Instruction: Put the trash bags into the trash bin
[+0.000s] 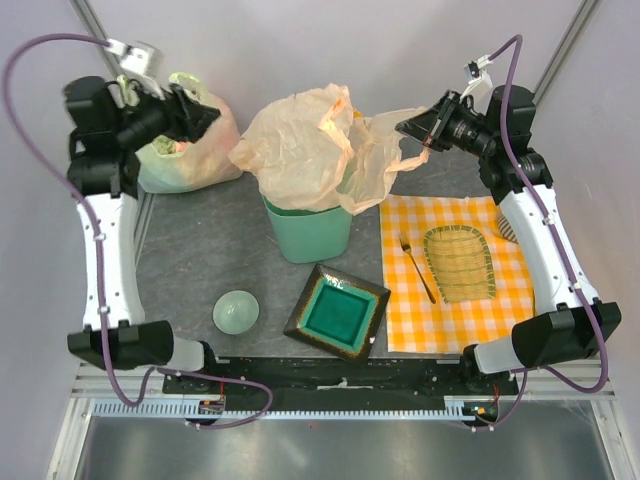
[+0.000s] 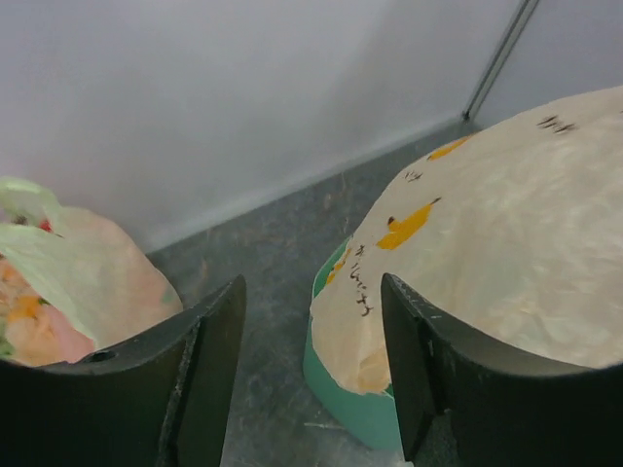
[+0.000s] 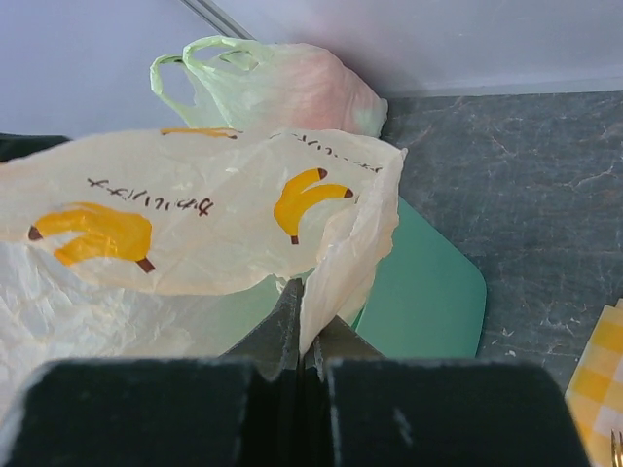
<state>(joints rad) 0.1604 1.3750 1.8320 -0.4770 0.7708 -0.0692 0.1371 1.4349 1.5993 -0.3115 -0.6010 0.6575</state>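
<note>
The peach-cream trash bag [image 1: 310, 140] with yellow banana prints billows over the mint-green trash bin [image 1: 308, 232] and hides its rim. My right gripper [image 1: 413, 128] is shut on the bag's right edge and holds it up above and right of the bin; the wrist view shows the bag [image 3: 195, 224] pinched between the fingers with the bin [image 3: 428, 292] below. My left gripper [image 1: 200, 112] is open and empty, up at the back left. Its view shows the bag [image 2: 496, 253] draped over the bin [image 2: 355, 404] ahead to the right.
A yellow-green bag stuffed with orange material [image 1: 185, 150] sits at the back left under the left gripper. A small pale green bowl [image 1: 236, 311] and a square teal dish [image 1: 338, 312] lie in front. A yellow checked cloth [image 1: 455, 300] carries a fork [image 1: 417, 266] and a woven basket [image 1: 459, 262].
</note>
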